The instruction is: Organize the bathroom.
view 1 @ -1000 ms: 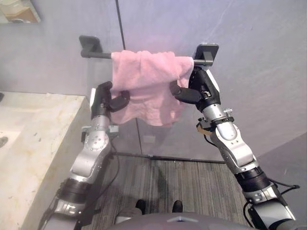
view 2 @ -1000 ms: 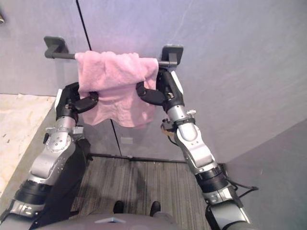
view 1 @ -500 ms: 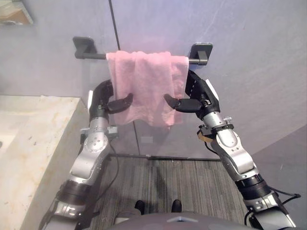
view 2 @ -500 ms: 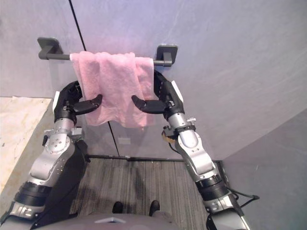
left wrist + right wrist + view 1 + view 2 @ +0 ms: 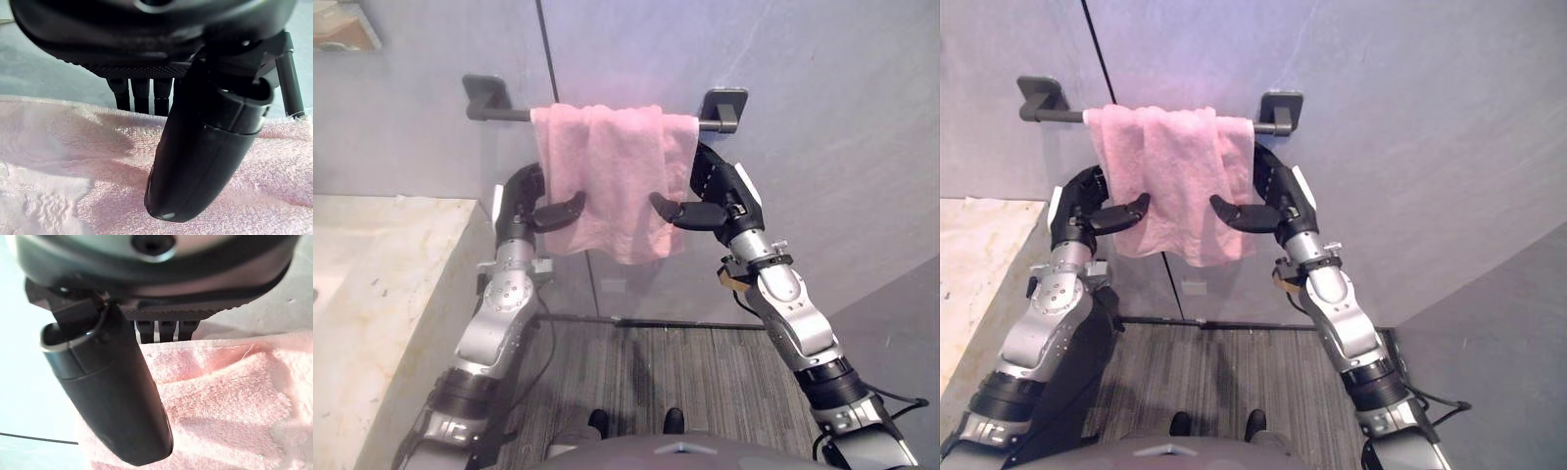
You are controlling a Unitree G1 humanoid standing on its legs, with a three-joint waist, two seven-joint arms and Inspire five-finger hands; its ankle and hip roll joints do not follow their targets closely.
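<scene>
Where one pink towel (image 5: 612,176) hung folded over the single dark rail (image 5: 499,114) on the grey wall (image 5: 822,127), it sat toward the rail's right end. The left hand (image 5: 524,201) and right hand (image 5: 710,196) flanked it, thumbs in front; whether they pinched it I could not tell. Below lay striped flooring (image 5: 675,367), with a pale stone counter (image 5: 382,284) at the left of the left eye view.

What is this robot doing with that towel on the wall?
It is arranging a pink terry towel draped over a dark wall-mounted towel bar. The left hand and right hand sit at the towel's two sides, thumbs in front of the cloth and fingers behind it. A pale stone counter lies to the robot's left.
</scene>
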